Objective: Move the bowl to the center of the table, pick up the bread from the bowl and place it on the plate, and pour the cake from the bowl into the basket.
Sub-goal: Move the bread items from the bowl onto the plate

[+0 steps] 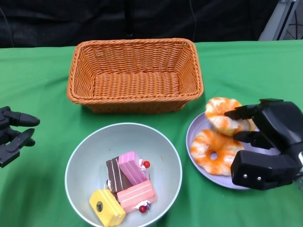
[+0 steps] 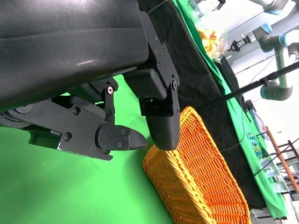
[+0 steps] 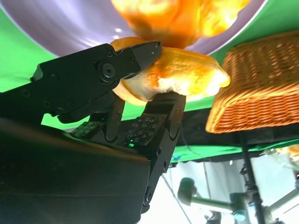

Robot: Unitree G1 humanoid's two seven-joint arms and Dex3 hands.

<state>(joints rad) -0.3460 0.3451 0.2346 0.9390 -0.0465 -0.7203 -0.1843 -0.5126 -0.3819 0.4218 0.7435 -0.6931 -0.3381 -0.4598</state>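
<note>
Over the lavender round plate (image 1: 199, 130), the black right hand (image 1: 265, 142) is pinching an orange glazed bread piece (image 1: 222, 113) above a second one (image 1: 215, 151). Nearby, the pale grey bowl (image 1: 85, 151) is holding colourful cake blocks (image 1: 125, 187), the woven orange basket (image 1: 135, 73) is sitting behind, and the left hand (image 1: 13, 135) is hovering empty, fingers slightly apart.

A green cloth (image 1: 38, 75) covers the table. Behind it hangs a black curtain (image 1: 142, 19). Grey metal stands (image 2: 275, 88) are beside the table, in bright light.
</note>
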